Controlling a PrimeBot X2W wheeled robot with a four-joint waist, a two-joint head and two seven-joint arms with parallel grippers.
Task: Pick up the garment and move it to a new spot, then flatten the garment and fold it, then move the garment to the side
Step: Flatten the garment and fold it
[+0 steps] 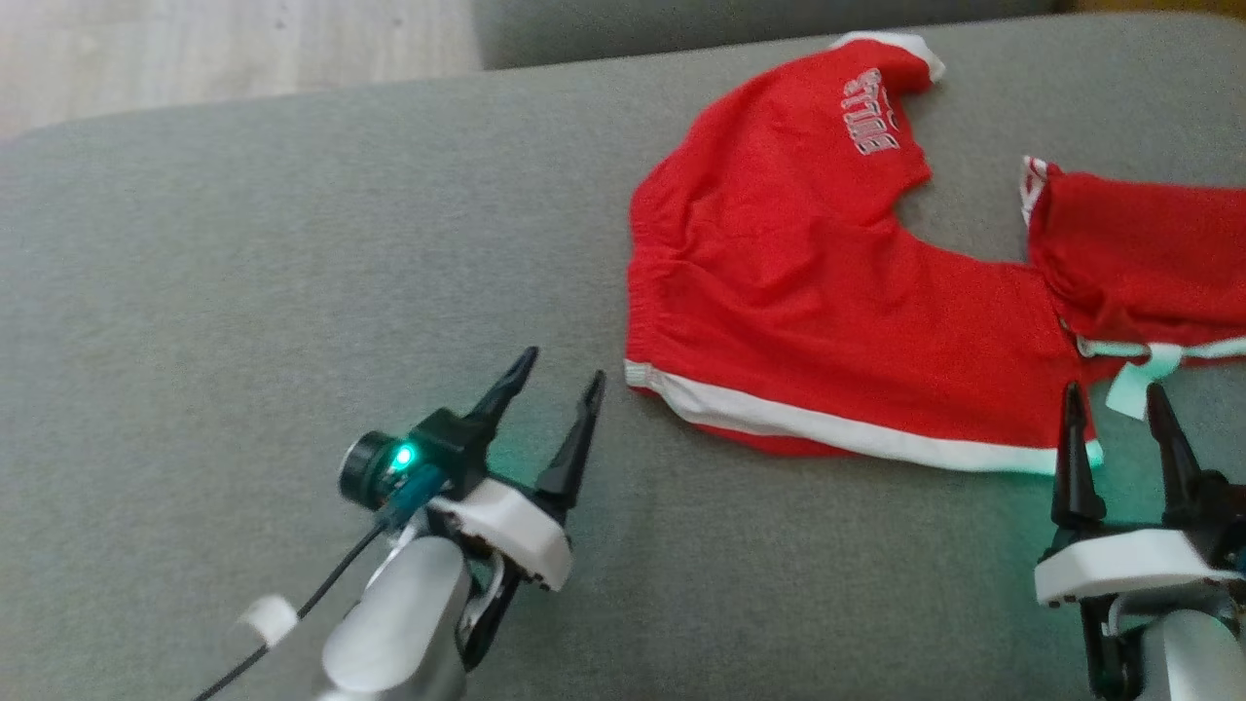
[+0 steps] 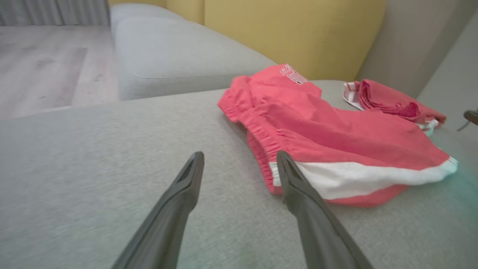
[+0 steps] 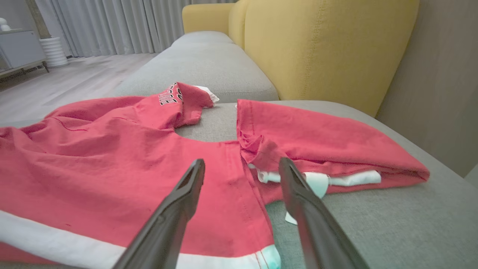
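Two garments [image 1: 827,292], two pincers [image 1: 563,365] [image 1: 1113,389], one sofa [image 1: 292,292]

Head view: high up, aimed steeply down at the grey sofa seat [image 1: 243,292]; left hand [image 1: 563,365] lower left, right hand [image 1: 1112,389] lower right. Left wrist view: low over the seat, facing along it toward the yellow backrest [image 2: 291,33]. Right wrist view: low, much nearer the red garments [image 3: 93,157], same heading. All three share the garments.
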